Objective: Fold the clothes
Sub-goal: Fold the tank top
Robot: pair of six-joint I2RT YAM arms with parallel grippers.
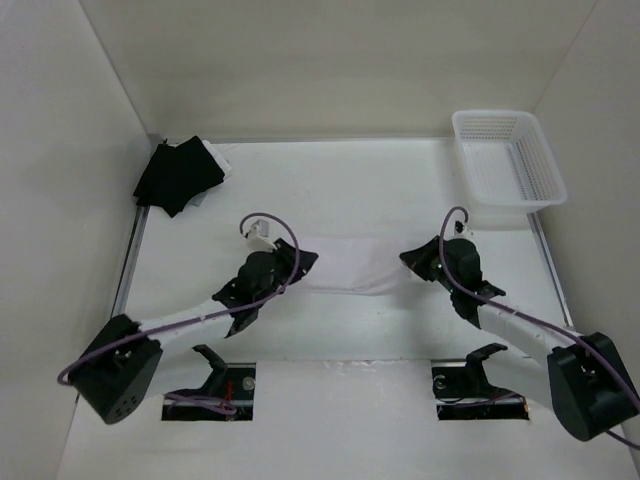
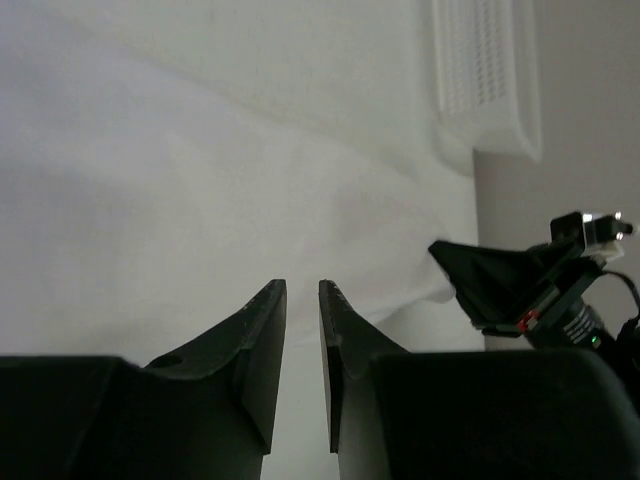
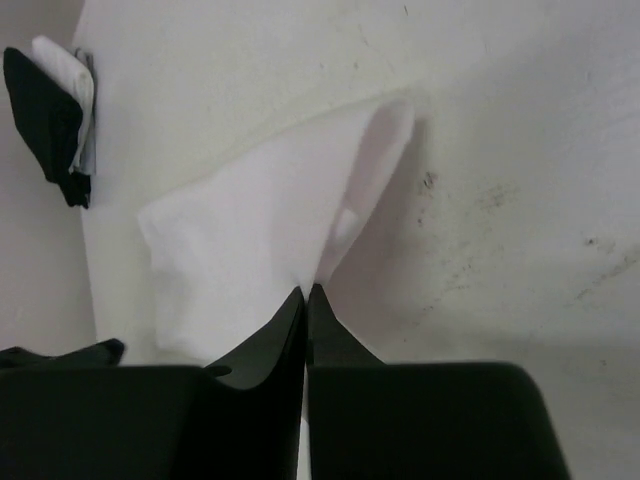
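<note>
White garment (image 1: 355, 268): lies across the centre of the table (image 1: 350, 190), between both hands. Left hand (image 2: 302, 286), at its 9 o'clock end: fingers narrowly parted, any hold on the cloth indeterminable. Right hand (image 3: 305, 291), at its 3 o'clock end: pressed together, pinching the garment's edge.

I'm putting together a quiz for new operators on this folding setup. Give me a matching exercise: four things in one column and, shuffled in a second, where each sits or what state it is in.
Things:
1. white garment
2. white basket
3. black cloth pile
4. right tool

Places or states:
A. far left corner of the table
B. shut on an edge of the garment
C. lying across the middle of the table
D. far right corner of the table

Pairs: 1-C, 2-D, 3-A, 4-B.
</note>
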